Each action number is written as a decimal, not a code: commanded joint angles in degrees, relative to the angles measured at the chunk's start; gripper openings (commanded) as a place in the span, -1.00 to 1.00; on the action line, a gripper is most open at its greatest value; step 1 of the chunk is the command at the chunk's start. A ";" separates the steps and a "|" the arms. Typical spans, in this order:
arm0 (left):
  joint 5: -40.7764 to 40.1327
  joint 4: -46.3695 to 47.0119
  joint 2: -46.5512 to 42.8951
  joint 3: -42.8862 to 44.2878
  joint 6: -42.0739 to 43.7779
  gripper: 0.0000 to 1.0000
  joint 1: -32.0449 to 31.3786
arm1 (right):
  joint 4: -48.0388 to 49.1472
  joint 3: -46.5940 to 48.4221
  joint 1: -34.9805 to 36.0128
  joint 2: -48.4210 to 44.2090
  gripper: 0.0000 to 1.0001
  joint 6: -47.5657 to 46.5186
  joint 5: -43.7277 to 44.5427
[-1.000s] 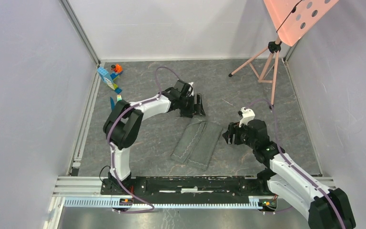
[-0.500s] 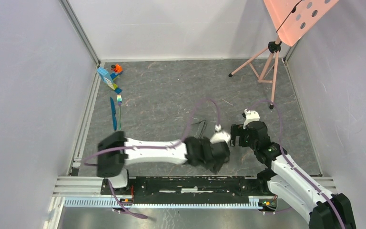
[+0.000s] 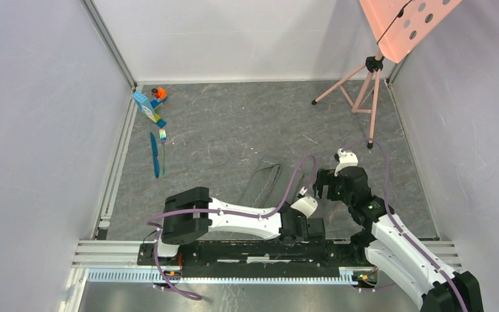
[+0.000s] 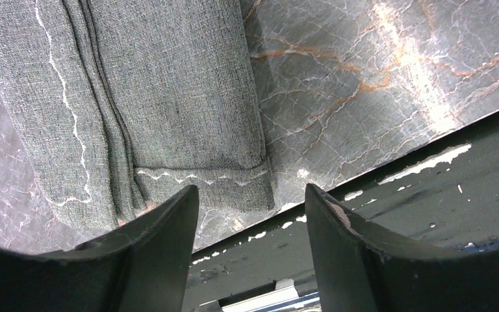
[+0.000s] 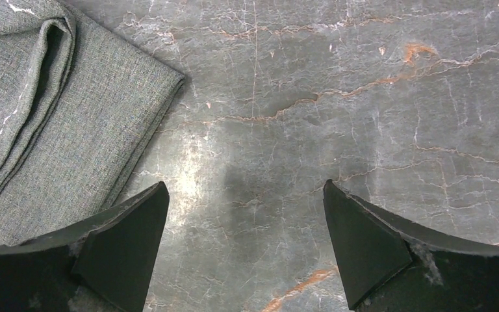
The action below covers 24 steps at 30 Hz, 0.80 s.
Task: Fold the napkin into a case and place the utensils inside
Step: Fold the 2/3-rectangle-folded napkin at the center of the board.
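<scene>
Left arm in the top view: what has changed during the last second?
The left gripper swung from the far end of the dark grey stitched cloth napkin to its near end, jaws open, holding nothing. The right gripper barely shifted, open. The napkin, blue plastic knife, shiny-headed fork and toy blocks seem unmoved.

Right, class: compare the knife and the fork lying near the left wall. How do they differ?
The knife is solid blue; the fork has a rainbow-shiny head. The knife looks broader, the fork a thin line. Both lie side by side, nearly parallel, on the table.
</scene>
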 commanded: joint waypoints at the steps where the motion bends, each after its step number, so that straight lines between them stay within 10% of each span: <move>1: -2.74 1.07 1.92 2.81 -1.66 0.30 0.46 | 0.96 -0.40 -0.22 -0.52 0.89 0.55 -0.93; 16: -1.15 8.96 -1.15 -5.27 -1.38 -0.79 4.96 | 17.76 -5.71 -6.11 8.94 0.96 7.56 -25.85; 24: -0.42 12.74 -8.78 -9.36 -1.28 -0.95 5.21 | 32.94 -10.09 -6.46 13.47 0.96 24.56 -34.36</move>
